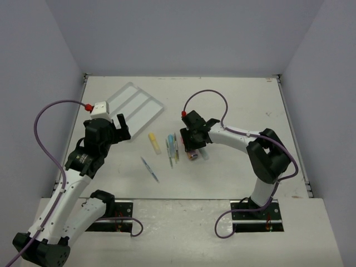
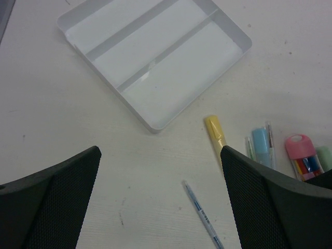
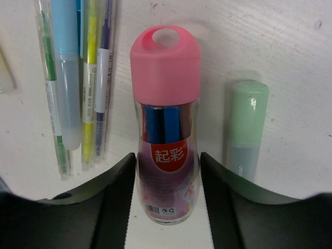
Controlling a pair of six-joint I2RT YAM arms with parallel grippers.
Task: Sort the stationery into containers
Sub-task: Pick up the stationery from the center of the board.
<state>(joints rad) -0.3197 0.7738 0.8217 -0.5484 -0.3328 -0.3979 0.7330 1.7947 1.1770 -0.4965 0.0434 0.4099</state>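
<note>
Two right jaws flank the pink-capped tube point(image 3: 166, 129), close against its clear sides; whether they squeeze it I cannot tell. It lies flat on the bench point(image 1: 239, 100): a rounded pink cap with a hole, blue sticks showing through the body, a red label with white characters. Just beside it lies a pale green highlighter point(image 3: 246, 129); on its other side, a blue-capped marker point(image 3: 66, 78) among thin pens point(image 3: 96, 78). My left jaws are spread wide, released, over a yellow highlighter point(image 2: 214, 132) and a lone pen point(image 2: 202, 215). Beyond sits the white tray point(image 2: 236, 54), with three long compartments.
</note>
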